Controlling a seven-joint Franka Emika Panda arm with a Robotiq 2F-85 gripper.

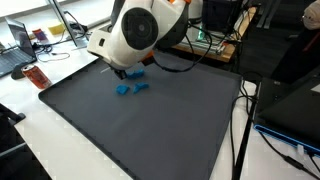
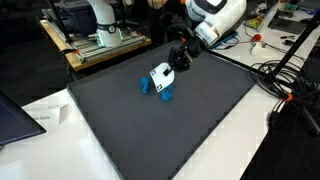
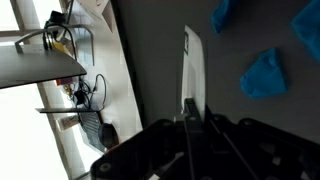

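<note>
Nearest the camera in an exterior view, a bare stretch of the table (image 1: pixel 50 125) is seen, and on it the dark mat (image 1: pixel 150 140) is spread. Close to the mat's far edge, toward its left corner, the blue pieces (image 1: pixel 125 89) are scattered, and the gripper (image 1: pixel 124 72) is held just above them beneath the white arm (image 1: pixel 135 35). A red thing (image 1: pixel 35 77) is laid on the table beside the mat's left edge. In an exterior view from elsewhere, the corner of a laptop (image 2: pixel 12 118) is met first, at the table's near edge. Beyond it the mat (image 2: pixel 170 135) is shown with the blue pieces (image 2: pixel 145 85) set nearer its far edges than its near ones. The gripper (image 2: pixel 168 72) is tilted down over them, and a white piece (image 2: pixel 159 76) is seen at its tip, just above one blue piece. Cables (image 2: pixel 285 80) are trailed past the mat's right corner. In the wrist view the gripper (image 3: pixel 190 108) fills the bottom, its fingers drawn together on the thin white piece (image 3: pixel 192 60), which is pointed out over the mat (image 3: pixel 150 60). The blue pieces (image 3: pixel 263 75) are found to the right of it, apart from it, and the pale table (image 3: pixel 125 95) is seen along the mat's left edge.
</note>
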